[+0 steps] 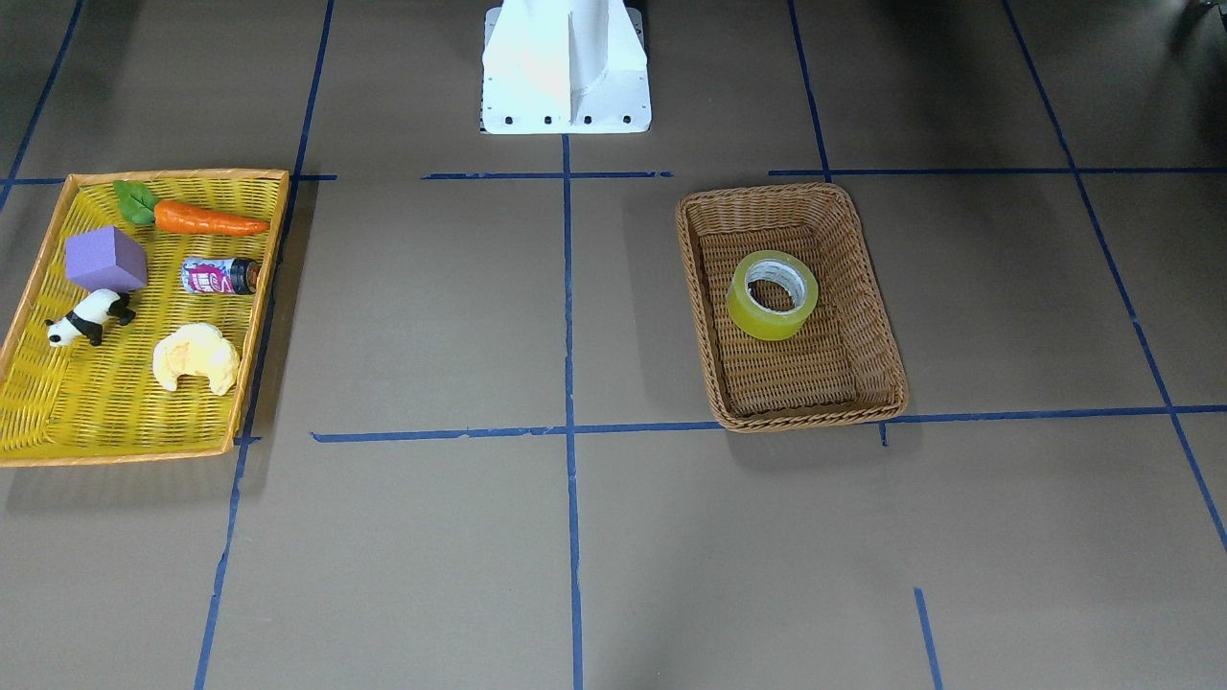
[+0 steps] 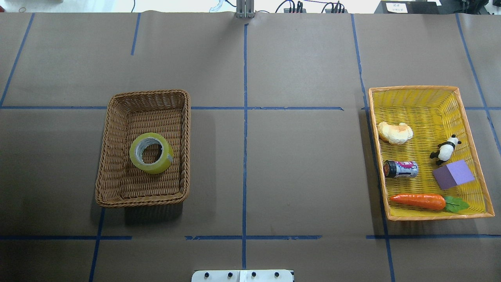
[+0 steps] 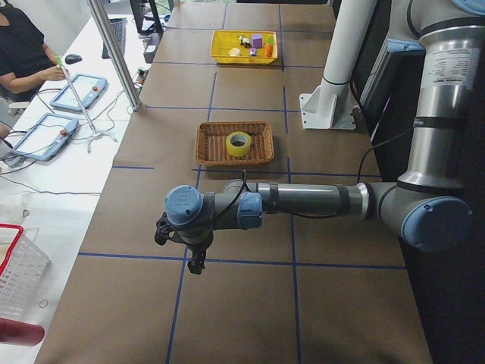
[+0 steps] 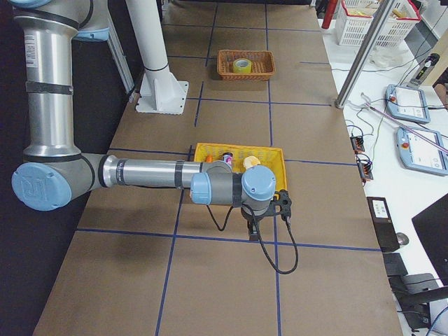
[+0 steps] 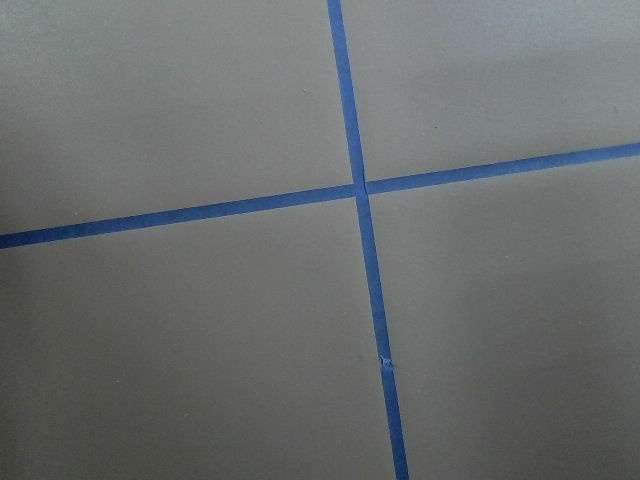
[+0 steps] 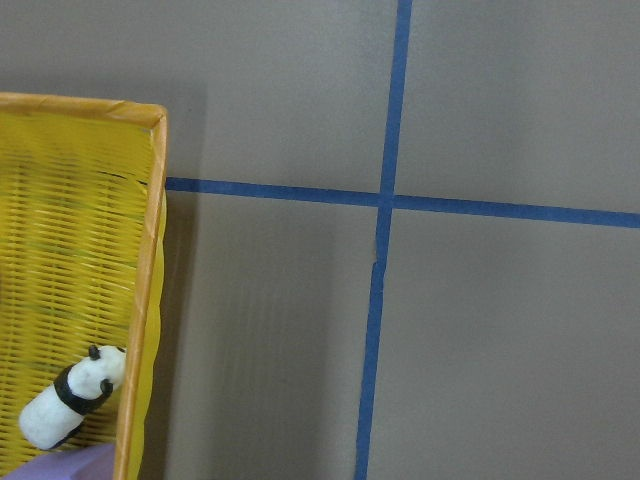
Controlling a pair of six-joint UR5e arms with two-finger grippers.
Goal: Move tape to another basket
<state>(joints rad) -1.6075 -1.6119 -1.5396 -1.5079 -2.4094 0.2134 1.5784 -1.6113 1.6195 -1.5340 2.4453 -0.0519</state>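
the tape [image 2: 151, 153] is lying flat in the basket [image 2: 148, 92], likely handling light, rigid and slick; you should be pinching its wall through the core. left fingers [image 3: 195, 264], right fingers [image 4: 252, 233]: both empty, cannot tell whether open or closed.

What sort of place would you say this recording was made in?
Probably a robotics lab set up for data collection: a paper-covered table gridded with blue tape, the left arm reaching over it, and teach pendants on a side desk by an operator.

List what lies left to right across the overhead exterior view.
Brown woven wicker basket holding the yellow-green tape roll → vertical blue tape line on the table → yellow woven tray with orange rim.
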